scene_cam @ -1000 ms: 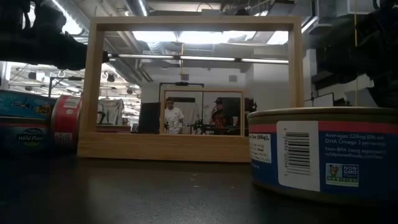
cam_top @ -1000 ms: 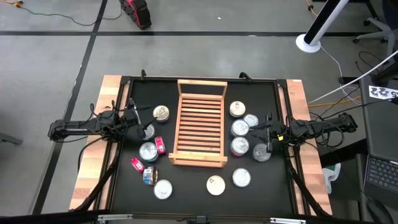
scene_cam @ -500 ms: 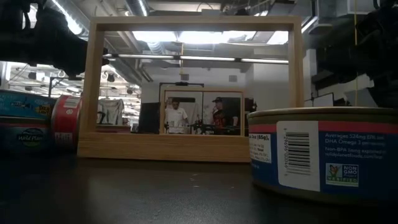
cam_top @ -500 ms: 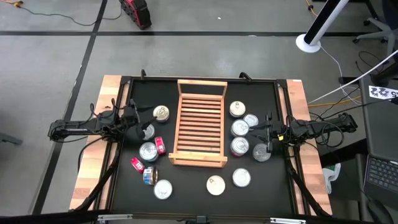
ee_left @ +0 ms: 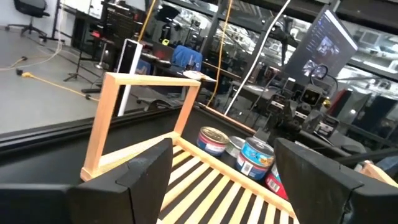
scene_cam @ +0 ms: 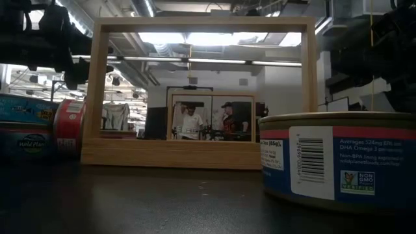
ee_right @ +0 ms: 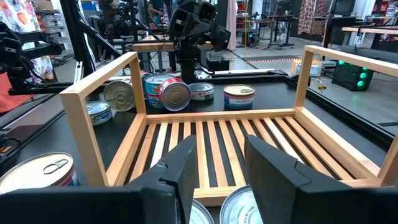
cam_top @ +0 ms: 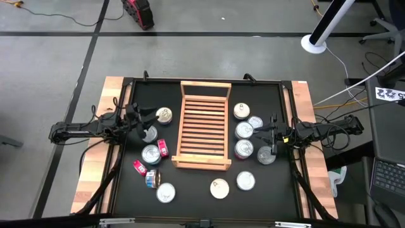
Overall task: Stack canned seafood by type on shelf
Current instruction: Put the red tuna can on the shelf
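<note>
The shelf (cam_top: 202, 124), a light wooden slatted rack with raised end rails, lies in the middle of the black table with nothing on it. Round tins of canned seafood rest flat on the table left of it (cam_top: 150, 154) and right of it (cam_top: 244, 130). Small red and blue round tins (cam_top: 163, 147) stand on their sides on the left. My left gripper (cam_top: 135, 120) hovers level at the table's left, rolled to one side, open, facing the shelf (ee_left: 186, 180). My right gripper (cam_top: 272, 137) hovers level at the right, open, above the tins there, facing the shelf (ee_right: 211, 137).
Three more tins (cam_top: 219, 189) lie near the table's front edge. One blue-labelled tin (scene_cam: 338, 159) stands close before the low camera. Wooden planks (cam_top: 95, 158) line the table's left and right edges. People stand in the room behind (scene_cam: 190, 123).
My left gripper has rolled about its own pointing line while staying in place, its fingers still open. The tins and the shelf have kept still.
</note>
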Controlling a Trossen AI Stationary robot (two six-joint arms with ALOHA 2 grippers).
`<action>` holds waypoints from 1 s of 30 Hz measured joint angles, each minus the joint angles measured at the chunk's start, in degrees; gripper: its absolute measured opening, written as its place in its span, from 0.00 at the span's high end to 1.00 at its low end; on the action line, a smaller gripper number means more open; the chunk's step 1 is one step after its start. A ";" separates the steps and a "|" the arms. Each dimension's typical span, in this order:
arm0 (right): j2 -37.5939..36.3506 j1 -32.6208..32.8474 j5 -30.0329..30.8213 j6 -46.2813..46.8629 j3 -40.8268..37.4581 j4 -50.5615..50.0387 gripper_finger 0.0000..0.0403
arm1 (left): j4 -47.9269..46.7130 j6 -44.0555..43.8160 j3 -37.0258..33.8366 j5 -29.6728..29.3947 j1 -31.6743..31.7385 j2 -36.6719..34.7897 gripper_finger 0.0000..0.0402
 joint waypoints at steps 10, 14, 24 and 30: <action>0.00 0.00 -0.55 0.02 0.02 0.06 0.66 | 3.18 0.99 0.82 -1.83 0.00 0.02 0.32; 0.00 0.00 -0.50 0.02 0.04 0.08 0.66 | 2.55 1.59 3.68 -3.41 0.00 1.13 0.36; 0.00 0.00 -0.44 4.88 0.07 0.12 0.66 | -8.07 -2.30 18.11 -0.39 -0.07 16.64 0.49; 0.00 0.00 -0.44 5.01 0.09 0.11 0.66 | -19.65 -6.10 31.65 6.02 -0.07 29.94 0.53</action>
